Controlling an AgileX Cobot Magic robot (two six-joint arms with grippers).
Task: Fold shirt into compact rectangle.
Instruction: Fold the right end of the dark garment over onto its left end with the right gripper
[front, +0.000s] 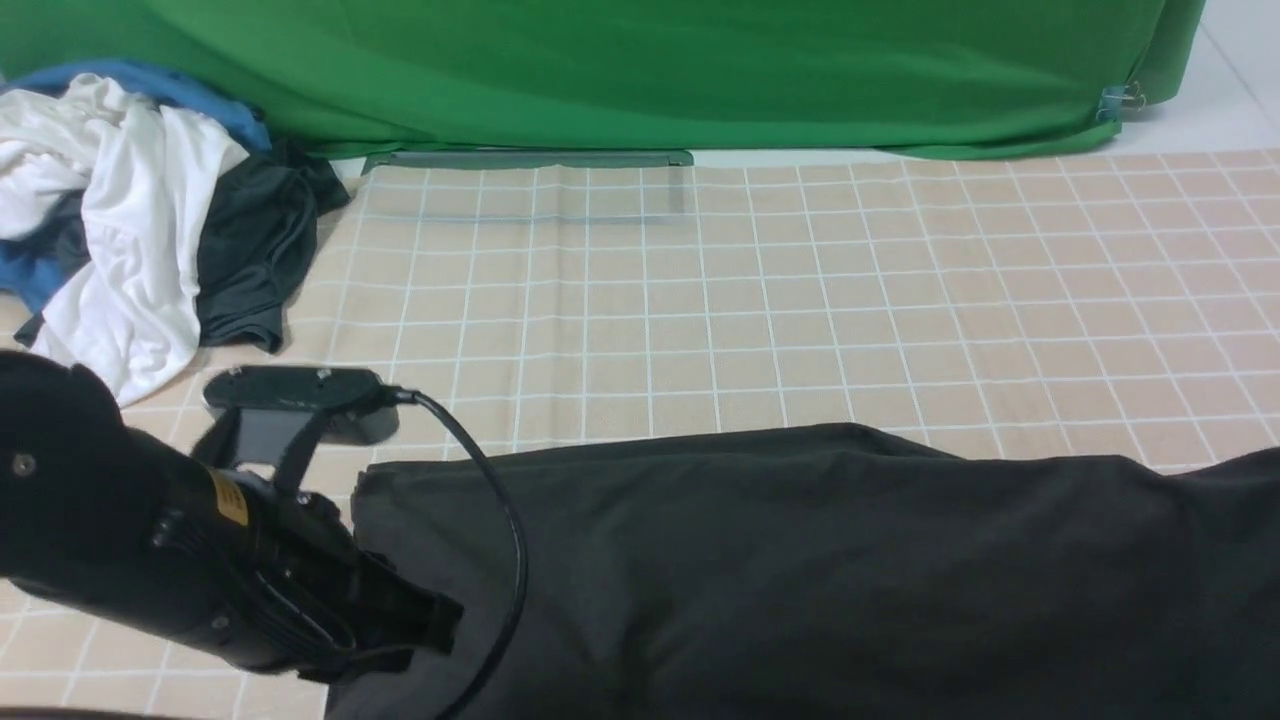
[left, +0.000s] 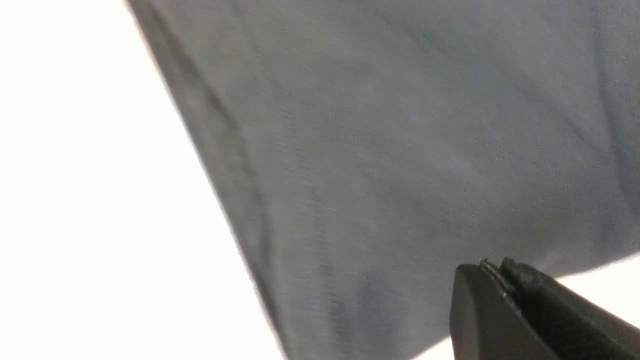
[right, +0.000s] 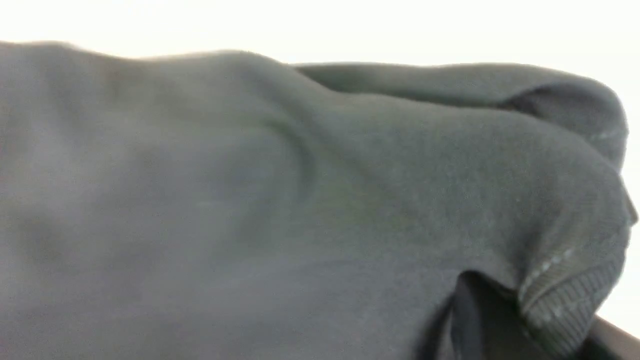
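The shirt (front: 820, 570), very dark and plain on the side that shows, lies spread across the near part of the checked tablecloth (front: 800, 300), reaching the right frame edge. My left gripper (front: 445, 620) sits at its left edge. In the left wrist view its fingers are pressed together (left: 492, 270) on the shirt's border, with the cloth (left: 400, 150) stretched away beyond them. My right arm is out of the front view. In the right wrist view my right gripper (right: 535, 320) is closed on bunched cloth (right: 250, 200), and a ribbed hem (right: 570, 295) drapes over its fingers.
A pile of white, blue and dark grey clothes (front: 130, 230) lies at the back left. A green backdrop (front: 640, 70) hangs along the far edge, with a dark flat strip (front: 525, 160) at its foot. The left wrist's camera bracket (front: 295, 390) and cable rise above the shirt's left corner.
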